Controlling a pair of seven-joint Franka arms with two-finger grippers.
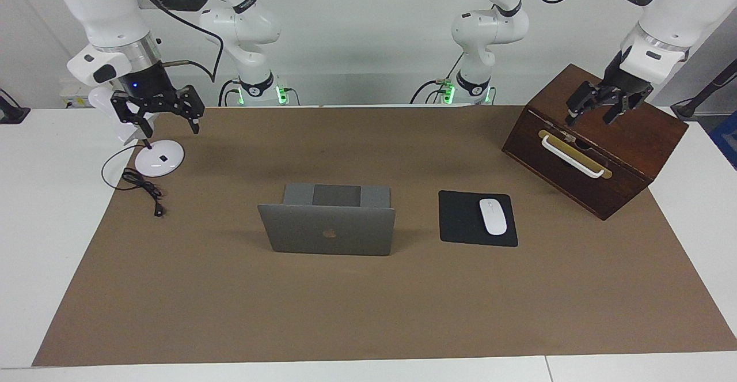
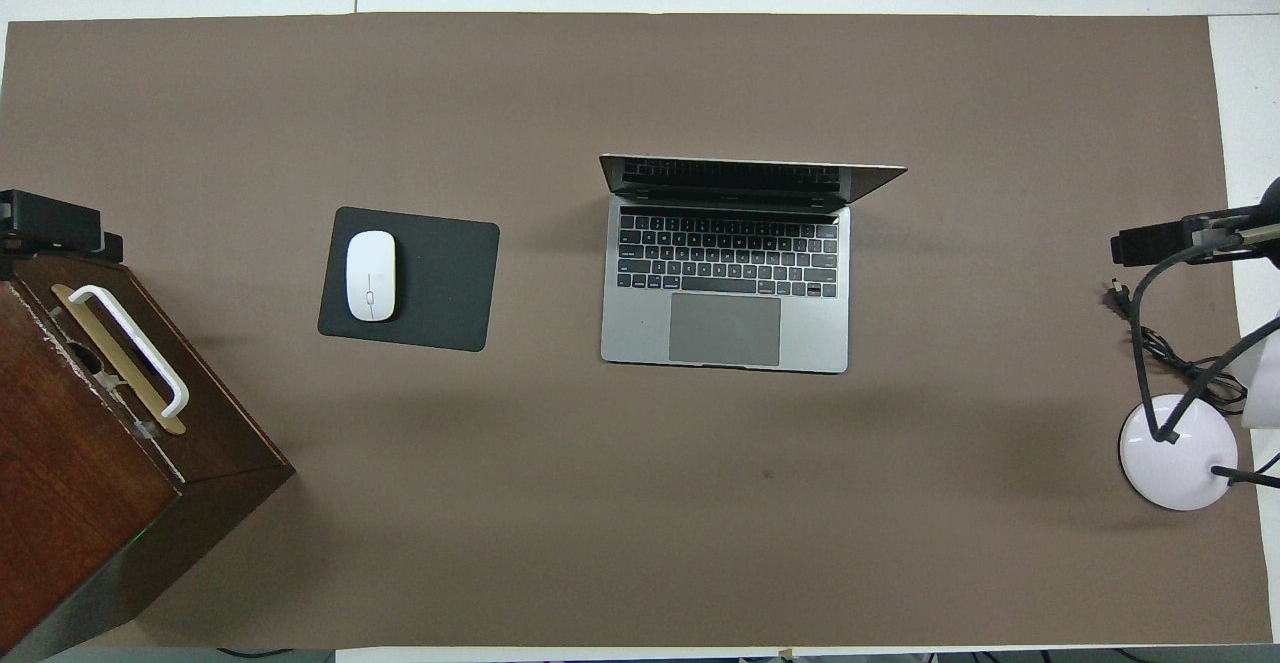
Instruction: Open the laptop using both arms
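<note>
Facing view: we see a white counter (image 1: 34, 209) covered by a brown mat (image 1: 368, 301), with a pale wall above it. The laptop (image 1: 328, 229) stands open at the mat's middle, lid upright, logo toward the camera. At its 3 o'clock lies a black pad (image 1: 460, 220) carrying a mouse (image 1: 493, 216). At 2 o'clock a wooden box (image 1: 599, 140) sits skewed at the mat's corner. At 10 o'clock stands a lamp base (image 1: 159, 158) with its cord (image 1: 144, 189). The right tool (image 1: 167, 114) hangs over the lamp, fingers spread wide, gripping nothing. The left tool (image 1: 599, 105) hangs over the box, fingers apart, empty. Bare mat surrounds the laptop on all sides.

Overhead view: we see the laptop (image 2: 725, 273) with its keyboard toward the robots and its hinge at 12 o'clock. The pad (image 2: 440, 278) and mouse (image 2: 370, 275) lie at its 9 o'clock, the box (image 2: 90, 463) at 8 o'clock, the lamp base (image 2: 1170, 448) at 4 o'clock near the mat's edge. Wide open mat lies at 12 and at 6.
</note>
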